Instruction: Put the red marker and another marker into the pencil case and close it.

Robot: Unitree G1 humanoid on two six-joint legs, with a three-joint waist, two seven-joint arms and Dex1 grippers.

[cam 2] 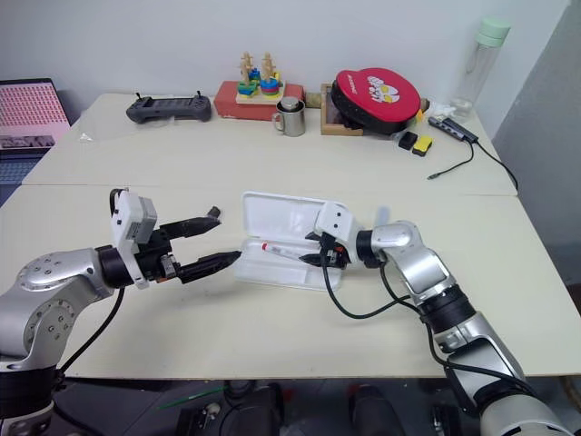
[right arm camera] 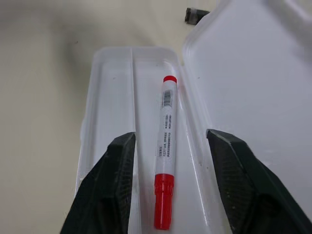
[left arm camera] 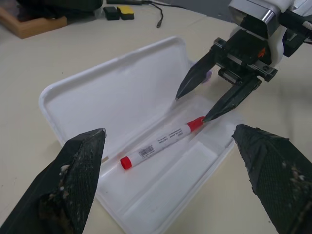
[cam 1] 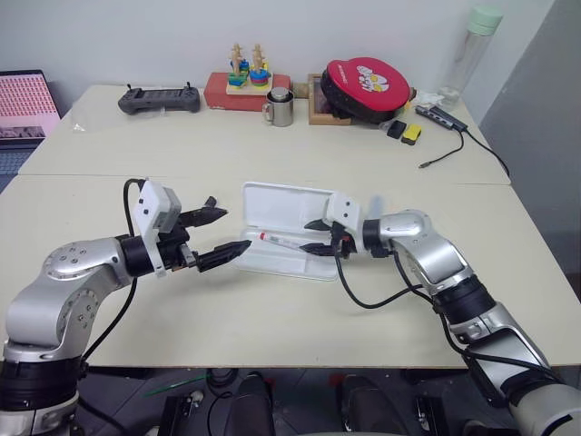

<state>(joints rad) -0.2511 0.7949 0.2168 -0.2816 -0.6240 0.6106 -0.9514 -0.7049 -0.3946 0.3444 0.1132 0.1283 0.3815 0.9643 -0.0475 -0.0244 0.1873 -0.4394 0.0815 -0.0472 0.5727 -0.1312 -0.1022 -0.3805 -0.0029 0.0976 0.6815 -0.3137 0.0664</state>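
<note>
The white pencil case [cam 1: 292, 205] lies open in the middle of the table, its lid tilted up at the far side. The red marker [right arm camera: 165, 146] rests flat in the case's tray, red cap towards my right gripper. My right gripper [cam 1: 309, 236] is open at the case's right end, one finger on each side of the cap end, with one tip close to the cap. A lilac bit of another marker [left arm camera: 208, 75] peeks out behind that gripper. My left gripper [cam 1: 231, 229] is open with nothing in it, at the case's left end, lower fingertip near the tray's corner.
Along the table's far edge stand a game controller [cam 1: 159, 100], a stacking toy on a red box [cam 1: 245, 84], a metal mug [cam 1: 280, 108], a red round pouch [cam 1: 368, 84] and a tall bottle [cam 1: 474, 54]. A cable and hub [cam 1: 445, 120] lie at far right. A small black cylinder [right arm camera: 195, 13] sits to the left of the case.
</note>
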